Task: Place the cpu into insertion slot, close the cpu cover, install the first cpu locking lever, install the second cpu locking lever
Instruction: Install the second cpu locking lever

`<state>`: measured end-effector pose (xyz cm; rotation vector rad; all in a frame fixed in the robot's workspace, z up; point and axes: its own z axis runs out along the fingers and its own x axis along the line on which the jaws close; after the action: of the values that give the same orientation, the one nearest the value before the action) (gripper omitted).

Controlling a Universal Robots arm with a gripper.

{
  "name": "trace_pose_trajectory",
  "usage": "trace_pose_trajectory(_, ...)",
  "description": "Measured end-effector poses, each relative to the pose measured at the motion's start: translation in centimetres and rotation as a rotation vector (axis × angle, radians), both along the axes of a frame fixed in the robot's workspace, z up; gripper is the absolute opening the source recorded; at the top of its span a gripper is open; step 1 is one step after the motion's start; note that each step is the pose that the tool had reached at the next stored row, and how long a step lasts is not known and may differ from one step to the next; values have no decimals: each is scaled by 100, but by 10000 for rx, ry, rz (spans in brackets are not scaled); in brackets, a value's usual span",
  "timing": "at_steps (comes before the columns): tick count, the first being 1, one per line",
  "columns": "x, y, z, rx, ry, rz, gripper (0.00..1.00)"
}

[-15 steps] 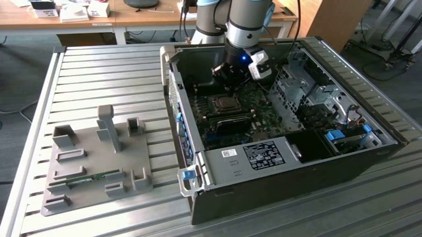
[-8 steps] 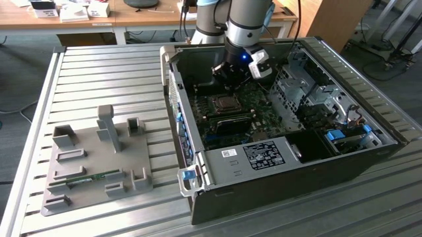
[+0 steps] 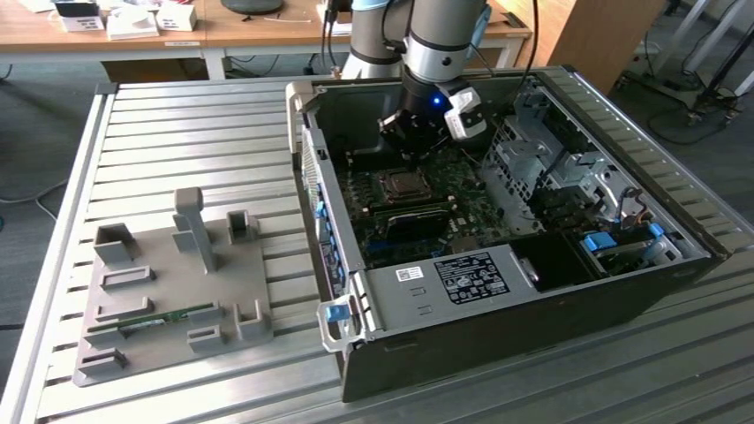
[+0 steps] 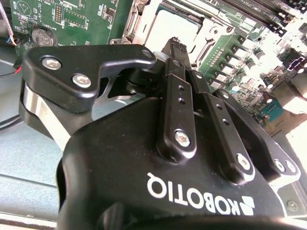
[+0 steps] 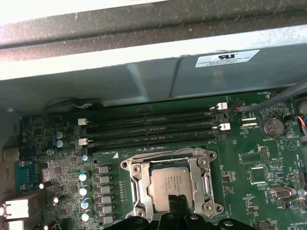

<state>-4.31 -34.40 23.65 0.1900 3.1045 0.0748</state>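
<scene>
Since the gripper (image 5: 177,207) hangs right over it, item one is the cpu (image 5: 173,184), a small flat square chip with a pale silvery metal face, lying seated in its socket on the green circuit board (image 5: 249,158).

- Handling, as judged: light, rigid and smooth-faced, so apt to slip. The fine contacts beneath are fragile, so it must be kept level. Hold by two opposite edges only, never the face.
- Item two: the cpu cover (image 5: 207,184), a thin silvery metal frame with a square opening. It appears to lie down around the chip. Probably springy sheet that bends if forced, so press on the frame's rim, not the chip. Whether the locking levers are latched cannot be told.
- End effector: black fingers pressed together, nothing pinched between them, tips just above the chip's near edge in both wrist views.

Surroundings, exterior view:
- The open dark metal computer case (image 3: 495,327) stands on the slatted metal table (image 3: 177,132), and its walls hem in the arm.
- Grey moulded fixture tray (image 3: 177,291), well apart at nine o'clock from the case.

On the board near the socket:
- Long black memory slots (image 5: 153,127) run just beside the socket.
- A row of small upright capacitors (image 5: 85,191) crowds one flank of the socket.
- A round silver coin battery (image 5: 270,126) sits further off.
</scene>
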Motion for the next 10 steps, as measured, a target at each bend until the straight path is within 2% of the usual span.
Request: trace_pose_trajectory(10, 1, -40, 0, -2, 0, 0, 11)
